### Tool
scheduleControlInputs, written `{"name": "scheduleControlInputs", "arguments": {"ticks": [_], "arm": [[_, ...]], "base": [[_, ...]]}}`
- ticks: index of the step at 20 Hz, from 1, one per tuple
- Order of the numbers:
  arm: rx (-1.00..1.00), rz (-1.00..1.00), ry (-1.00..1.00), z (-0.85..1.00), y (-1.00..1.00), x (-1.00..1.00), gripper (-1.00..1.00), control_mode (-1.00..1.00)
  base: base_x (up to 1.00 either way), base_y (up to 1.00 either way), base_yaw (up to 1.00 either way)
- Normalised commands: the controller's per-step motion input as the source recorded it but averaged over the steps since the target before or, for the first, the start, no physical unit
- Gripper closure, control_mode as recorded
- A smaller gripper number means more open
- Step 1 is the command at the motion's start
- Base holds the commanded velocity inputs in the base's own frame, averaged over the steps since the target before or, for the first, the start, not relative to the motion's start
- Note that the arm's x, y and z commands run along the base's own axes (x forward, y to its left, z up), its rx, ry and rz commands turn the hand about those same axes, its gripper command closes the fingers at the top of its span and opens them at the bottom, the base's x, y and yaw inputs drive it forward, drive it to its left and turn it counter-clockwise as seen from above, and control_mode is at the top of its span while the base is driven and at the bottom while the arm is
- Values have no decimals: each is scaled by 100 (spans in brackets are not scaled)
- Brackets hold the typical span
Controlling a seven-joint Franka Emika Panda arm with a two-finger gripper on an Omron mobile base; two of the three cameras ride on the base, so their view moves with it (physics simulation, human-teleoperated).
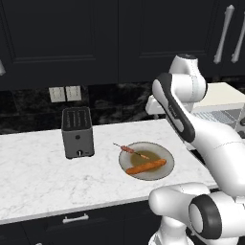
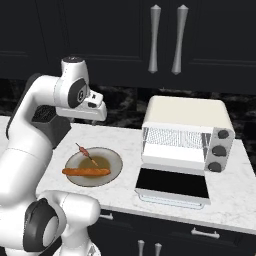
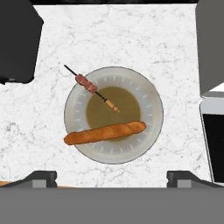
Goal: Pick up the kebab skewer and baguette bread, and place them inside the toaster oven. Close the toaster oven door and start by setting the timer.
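Gripper [image 3: 112,177] hangs high above the plate [image 3: 151,94], jaws wide apart, holding nothing. Kebab skewer [image 3: 89,87] lies diagonally across the plate's far-left rim, baguette bread [image 3: 105,133] crosswise on the near half, both straight below the hand. Toaster oven [image 2: 187,135] stands to the right, toaster oven door [image 2: 172,184] dropped open, nothing on the rack.

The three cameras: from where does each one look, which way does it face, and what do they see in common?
Left base view: behind the arm on its left, facing forward and down at the counter with the small toaster and plate.
Right base view: behind the arm on its right, facing the same plate and the toaster oven with its door folded down.
Hand view: on the hand, looking straight down; open jaws at the bottom edge.
Shared: all show the kebab skewer and the baguette on the plate.
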Motion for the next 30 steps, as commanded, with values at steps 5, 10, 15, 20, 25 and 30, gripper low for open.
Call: {"name": "scheduleControlInputs", "arguments": {"ticks": [5,10,15,20,25,30], "arm": [[0,0,0,0,0,0,-100,-100],[0,0,0,0,0,0,-100,-100],[1,0,0,0,-5,-4,-100,-100],[14,4,-25,-15,-60,-40,-100,-100],[6,4,-41,-3,-76,-8,-100,-100],[0,1,-46,-5,-67,-3,-100,-100]], "base": [[0,0,0],[0,0,0],[0,0,0],[0,0,0],[0,0,0],[0,0,0]]}}
